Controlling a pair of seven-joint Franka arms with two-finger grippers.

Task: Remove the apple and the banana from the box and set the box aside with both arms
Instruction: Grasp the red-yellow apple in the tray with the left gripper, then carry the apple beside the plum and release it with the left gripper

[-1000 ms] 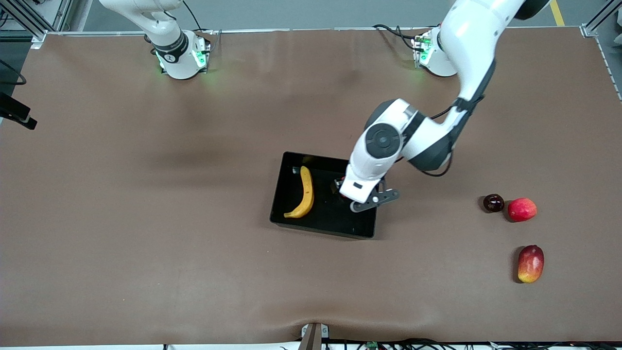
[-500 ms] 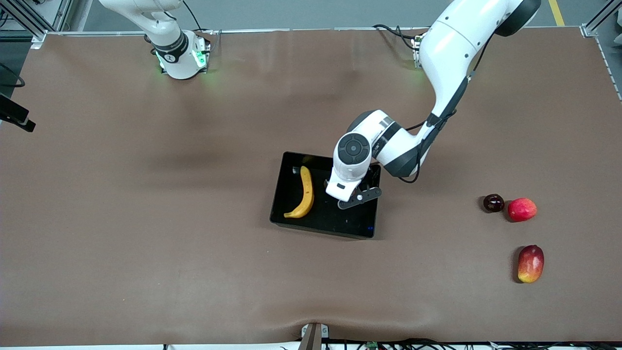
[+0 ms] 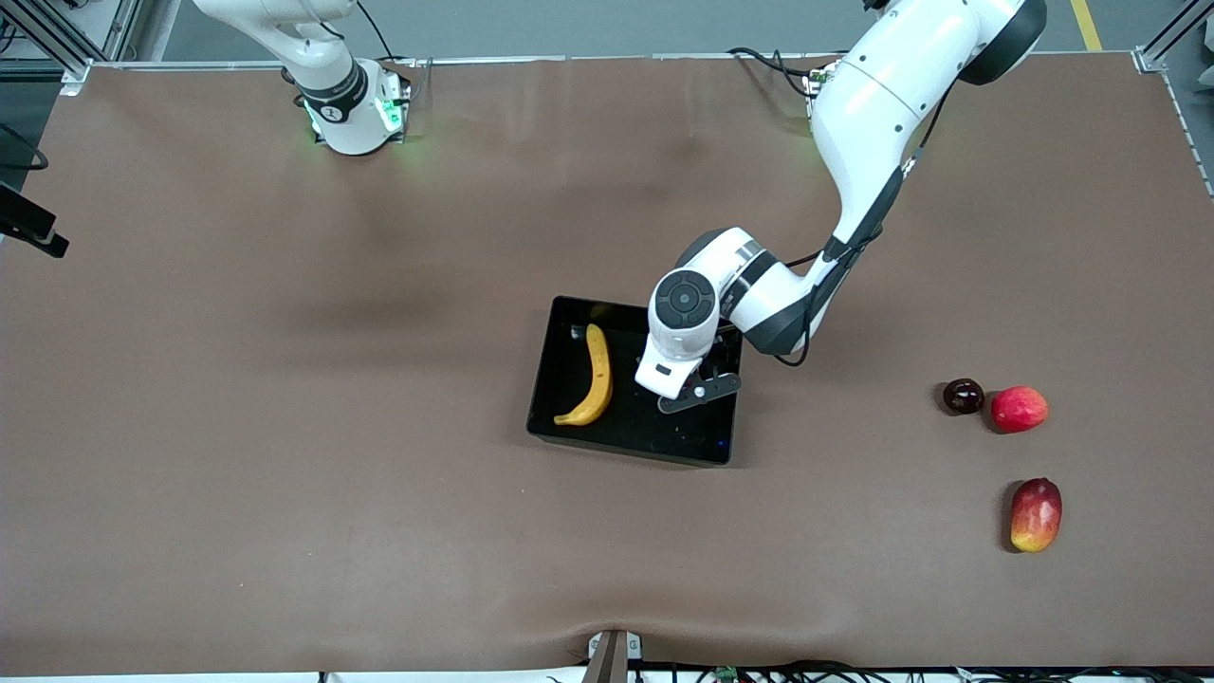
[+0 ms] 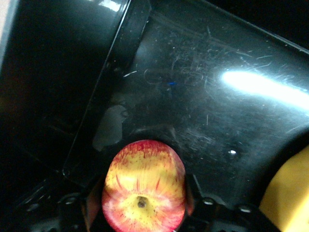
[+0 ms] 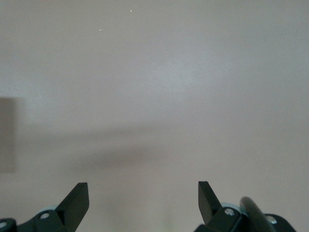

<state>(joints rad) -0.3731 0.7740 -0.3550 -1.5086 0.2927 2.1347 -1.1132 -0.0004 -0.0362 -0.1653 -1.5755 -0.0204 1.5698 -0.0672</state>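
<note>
The right tool point(image 5: 143, 200) waits with its fingers wide apart over bare tabletop point(image 3: 285, 427). The banana point(image 3: 594, 376) lies long in the box point(image 3: 569, 318). Beside it, the left tool point(image 4: 141, 205) sits down around the apple point(image 4: 144, 186), fingers hugging both sides.

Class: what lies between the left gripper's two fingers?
In the left wrist view, the small red-and-yellow streaked apple sits between the left gripper fingers, inside the glossy black box.

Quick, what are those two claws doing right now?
Left gripper: in the box, jaws on either side of the apple.
Right gripper: open, empty, arm waiting.
</note>
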